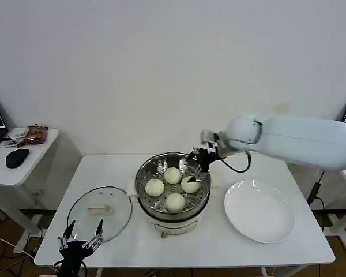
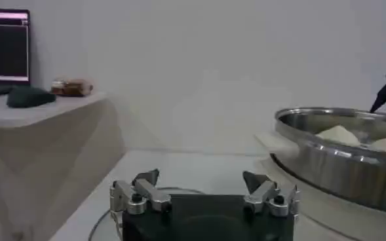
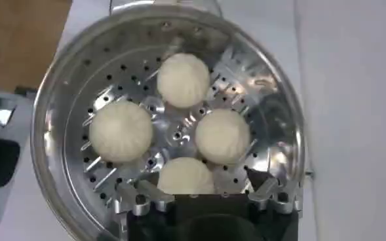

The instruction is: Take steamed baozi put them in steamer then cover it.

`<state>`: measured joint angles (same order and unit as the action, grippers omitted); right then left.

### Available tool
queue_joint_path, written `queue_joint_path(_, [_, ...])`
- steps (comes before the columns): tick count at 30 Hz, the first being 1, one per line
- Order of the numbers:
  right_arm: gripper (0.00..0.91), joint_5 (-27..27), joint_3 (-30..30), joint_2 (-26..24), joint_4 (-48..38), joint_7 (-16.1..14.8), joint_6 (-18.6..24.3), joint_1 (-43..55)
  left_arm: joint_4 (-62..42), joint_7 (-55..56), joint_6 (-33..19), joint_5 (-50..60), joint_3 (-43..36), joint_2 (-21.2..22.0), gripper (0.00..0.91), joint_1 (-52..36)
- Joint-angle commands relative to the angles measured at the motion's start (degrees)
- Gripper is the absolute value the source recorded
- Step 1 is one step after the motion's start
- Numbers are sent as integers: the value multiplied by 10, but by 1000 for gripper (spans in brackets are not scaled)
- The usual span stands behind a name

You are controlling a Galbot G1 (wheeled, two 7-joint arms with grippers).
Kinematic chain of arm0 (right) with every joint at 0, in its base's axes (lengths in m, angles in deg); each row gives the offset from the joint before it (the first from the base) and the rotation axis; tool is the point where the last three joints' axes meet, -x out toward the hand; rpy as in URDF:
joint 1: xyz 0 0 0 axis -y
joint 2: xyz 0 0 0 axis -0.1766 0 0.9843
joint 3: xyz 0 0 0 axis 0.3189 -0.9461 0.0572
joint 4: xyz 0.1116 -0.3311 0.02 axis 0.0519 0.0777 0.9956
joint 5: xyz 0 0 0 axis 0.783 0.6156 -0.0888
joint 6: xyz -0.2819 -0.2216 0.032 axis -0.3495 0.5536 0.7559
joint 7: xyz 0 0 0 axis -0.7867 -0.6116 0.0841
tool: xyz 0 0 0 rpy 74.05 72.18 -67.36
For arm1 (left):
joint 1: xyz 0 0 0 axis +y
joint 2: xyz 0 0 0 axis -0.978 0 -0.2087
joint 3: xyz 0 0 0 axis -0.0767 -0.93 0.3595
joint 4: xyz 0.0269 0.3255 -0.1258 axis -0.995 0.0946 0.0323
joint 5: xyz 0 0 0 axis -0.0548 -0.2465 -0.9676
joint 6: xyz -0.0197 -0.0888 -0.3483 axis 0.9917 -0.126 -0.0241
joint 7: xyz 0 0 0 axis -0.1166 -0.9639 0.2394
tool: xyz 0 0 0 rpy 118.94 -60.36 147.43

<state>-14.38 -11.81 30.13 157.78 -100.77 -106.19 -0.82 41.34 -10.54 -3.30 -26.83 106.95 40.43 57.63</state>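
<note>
While all 4 steamed baozi (image 1: 173,187) sit on the perforated tray inside the steamer (image 1: 145,176), the pot itself stands uncovered near the middle of the bench (image 1: 219,245). In the right wrist view the 4 buns (image 3: 183,80) form a diamond on the tray, close together, each resting dome-up on the steel.

The right claw (image 1: 197,167) is positioned over the far-right rim of the steamer, just above the bun nearest that side. Its fingers (image 3: 267,190) stand apart and hold nothing; the right wrist view shows them spread either side of the nearest bun without touching it.

The cover (image 1: 99,210), a clear glass lid with a pale bar handle, lies flat on the bench to the left of the steamer, toward the front-left corner and apart from the pot.

The left claw (image 1: 81,236) is located at the front-left edge of the bench, just in front of the cover. Its fingers (image 2: 143,186) are spread wide and empty.

A white plate (image 1: 259,210) lies bare on the right side of the bench, near the steamer but not touching it.
</note>
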Motion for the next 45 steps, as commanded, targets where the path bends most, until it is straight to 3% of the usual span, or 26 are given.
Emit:
queue_joint_path(1, [907, 33, 279, -213, 86, 31, 15, -173, 1, -1, 1, -1, 7, 0, 907, 0])
queue_joint_path(2, [907, 45, 345, -229, 94, 35, 24, -219, 2, -1, 1, -1, 8, 1, 907, 0])
queue_joint_path(4, [907, 66, 417, -249, 100, 45, 31, -305, 3, -1, 1, -1, 8, 3, 907, -1])
queue_joint_path(5, [907, 80, 513, -260, 104, 54, 39, -390, 3, -2, 1, 0, 8, 5, 907, -1])
queue_joint_path(9, [907, 130, 582, -278, 108, 76, 81, -464, 5, -1, 2, -1, 9, 10, 907, 0])
queue_joint_path(13, [907, 159, 730, -272, 100, 122, 125, -608, 7, -1, 1, 1, 13, 13, 907, 3])
queue_joint_path(18, [907, 195, 883, -218, 79, 181, 204, -759, 7, -1, 0, 2, 15, 18, 907, 7])
queue_joint_path(23, [907, 258, 1043, -112, 82, 195, 245, -897, 13, -1, -1, 6, 19, 18, 907, 14])
queue_joint_path(36, [907, 360, 1257, 139, 148, 243, 317, -1109, -10, -3, -18, 37, 29, 11, 907, 3])
queue_joint_path(45, [907, 341, 1301, 187, 165, 233, 343, -1215, -49, -32, -30, 98, 27, -5, 907, -14])
